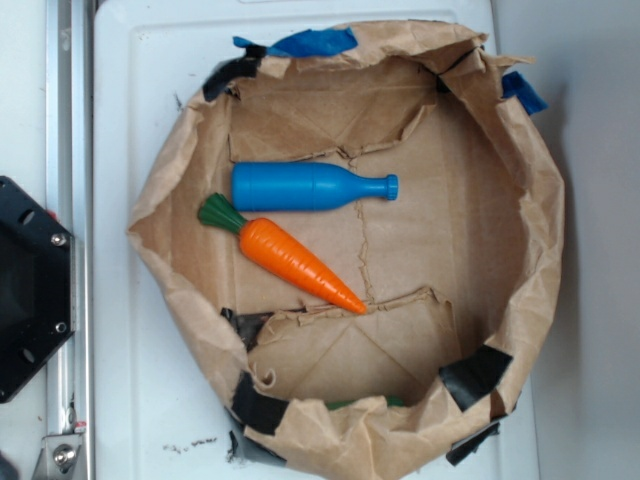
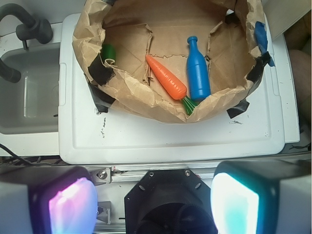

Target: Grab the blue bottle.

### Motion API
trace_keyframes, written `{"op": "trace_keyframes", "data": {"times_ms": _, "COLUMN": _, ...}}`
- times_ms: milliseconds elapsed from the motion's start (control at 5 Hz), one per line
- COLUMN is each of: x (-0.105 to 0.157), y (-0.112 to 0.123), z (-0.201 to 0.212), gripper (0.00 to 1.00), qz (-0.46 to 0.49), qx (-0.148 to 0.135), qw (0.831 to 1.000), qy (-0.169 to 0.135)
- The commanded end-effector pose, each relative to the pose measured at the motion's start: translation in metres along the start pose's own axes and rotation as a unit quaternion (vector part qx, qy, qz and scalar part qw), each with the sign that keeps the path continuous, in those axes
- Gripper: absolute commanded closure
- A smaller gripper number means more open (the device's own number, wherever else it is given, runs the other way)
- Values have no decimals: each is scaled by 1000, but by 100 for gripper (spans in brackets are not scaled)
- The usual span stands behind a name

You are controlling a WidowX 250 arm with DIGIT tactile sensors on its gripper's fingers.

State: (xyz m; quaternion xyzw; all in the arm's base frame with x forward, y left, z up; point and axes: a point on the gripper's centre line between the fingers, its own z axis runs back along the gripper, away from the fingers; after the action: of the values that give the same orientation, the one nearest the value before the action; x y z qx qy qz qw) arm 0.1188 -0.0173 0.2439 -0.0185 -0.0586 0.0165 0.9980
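The blue bottle (image 1: 308, 187) lies on its side inside a brown paper nest (image 1: 520, 230), cap pointing right in the exterior view. In the wrist view the blue bottle (image 2: 197, 70) points its cap away from me. My gripper (image 2: 153, 204) is open, its two glowing pads wide apart with nothing between them. It hovers over the black robot base, well short of the nest and the bottle. The gripper does not show in the exterior view.
An orange toy carrot (image 1: 296, 259) with a green top lies right beside the bottle. The nest sits on a white lid (image 2: 170, 139). Black tape (image 1: 472, 375) and blue tape scraps (image 1: 315, 43) patch the paper rim. A grey sink (image 2: 27, 92) is at left.
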Motion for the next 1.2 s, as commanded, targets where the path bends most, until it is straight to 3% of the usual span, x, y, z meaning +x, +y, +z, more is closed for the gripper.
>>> {"op": "trace_keyframes", "data": {"times_ms": 0, "x": 0, "y": 0, "z": 0, "gripper": 0, "qz": 0, "qx": 0, "qw": 1000, "qy": 0}}
{"op": "trace_keyframes", "data": {"times_ms": 600, "x": 0, "y": 0, "z": 0, "gripper": 0, "qz": 0, "qx": 0, "qw": 1000, "qy": 0}}
{"op": "trace_keyframes", "data": {"times_ms": 1000, "x": 70, "y": 1, "z": -15, "gripper": 0, "qz": -2, "qx": -20, "qw": 999, "qy": -25}}
